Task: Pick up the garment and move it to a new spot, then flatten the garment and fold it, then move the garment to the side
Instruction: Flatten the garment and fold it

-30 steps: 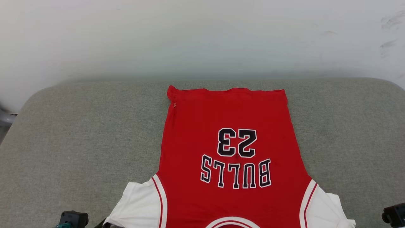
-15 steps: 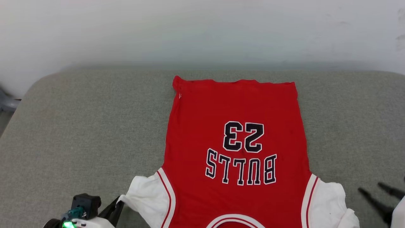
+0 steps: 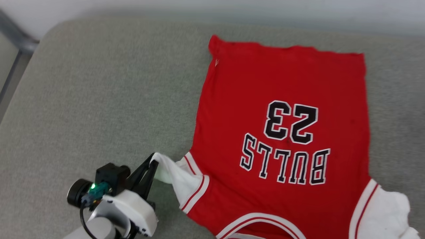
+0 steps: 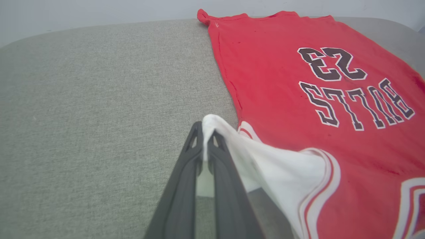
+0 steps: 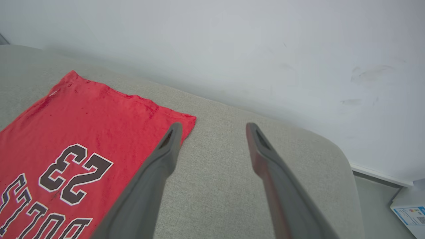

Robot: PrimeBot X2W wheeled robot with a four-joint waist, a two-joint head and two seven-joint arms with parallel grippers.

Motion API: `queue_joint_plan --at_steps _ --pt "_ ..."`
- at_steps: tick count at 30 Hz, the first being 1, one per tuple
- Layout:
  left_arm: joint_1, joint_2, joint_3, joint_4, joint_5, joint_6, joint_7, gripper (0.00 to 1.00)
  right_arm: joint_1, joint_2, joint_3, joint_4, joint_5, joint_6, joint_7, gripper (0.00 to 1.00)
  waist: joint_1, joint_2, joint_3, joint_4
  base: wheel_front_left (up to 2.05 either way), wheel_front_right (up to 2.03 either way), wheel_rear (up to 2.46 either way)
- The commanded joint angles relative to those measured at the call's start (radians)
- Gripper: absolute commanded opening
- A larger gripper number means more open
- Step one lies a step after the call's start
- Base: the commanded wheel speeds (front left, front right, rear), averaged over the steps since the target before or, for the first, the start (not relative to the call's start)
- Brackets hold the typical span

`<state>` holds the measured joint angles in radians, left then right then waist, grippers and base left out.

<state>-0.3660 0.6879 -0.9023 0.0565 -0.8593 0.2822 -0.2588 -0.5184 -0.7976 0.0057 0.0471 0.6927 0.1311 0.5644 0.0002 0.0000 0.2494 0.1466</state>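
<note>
The garment, a red jersey with white sleeves and "BULLS 23" upside down, lies spread on the grey cushion. My left gripper is shut on the tip of the garment's left white sleeve, lifting it a little off the cushion. In the left wrist view the two dark fingers pinch that white sleeve of the garment. In the right wrist view my right gripper stands open above the cushion, beside the far right corner of the garment, holding nothing.
A pale wall rises behind the cushion. The cushion's rounded right end drops to the floor, where a white box sits. A grey metal frame stands at the cushion's far left.
The head camera has swung down and left. My left gripper has risen into view with the white sleeve pinched and lifted. My right gripper has opened and left the head view.
</note>
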Motion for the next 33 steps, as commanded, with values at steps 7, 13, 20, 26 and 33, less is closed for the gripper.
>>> queue_joint_plan --at_steps 7,13,20,26,33 --pt "-0.068 -0.066 0.053 -0.057 0.068 -0.008 -0.008 0.0 -0.365 0.061 0.032 0.179 -0.081 -0.001 0.389 1.0 -0.0002 0.0 0.224 0.144 0.0 0.0 0.0" --pt "-0.082 -0.103 0.091 -0.095 0.127 -0.024 -0.009 0.0 -0.523 0.113 0.036 0.295 -0.172 -0.001 0.605 1.0 -0.0002 0.0 0.307 0.189 0.0 0.0 0.0" --pt "-0.085 -0.14 0.122 -0.105 0.173 -0.043 -0.009 0.0 -0.518 0.171 -0.007 0.363 -0.254 -0.001 0.672 1.0 -0.0002 0.0 0.365 0.213 0.0 0.0 0.0" --pt "-0.086 -0.156 0.127 -0.083 0.196 -0.061 -0.009 0.0 -0.413 0.204 -0.01 0.398 -0.27 -0.001 0.705 1.0 -0.0002 0.0 0.379 0.219 0.0 0.0 0.0" --pt "-0.081 -0.174 0.138 -0.053 0.214 -0.077 -0.009 0.0 -0.418 0.203 -0.007 0.361 -0.257 -0.001 0.635 0.0 -0.0002 0.0 0.345 0.208 0.0 0.0 0.0"
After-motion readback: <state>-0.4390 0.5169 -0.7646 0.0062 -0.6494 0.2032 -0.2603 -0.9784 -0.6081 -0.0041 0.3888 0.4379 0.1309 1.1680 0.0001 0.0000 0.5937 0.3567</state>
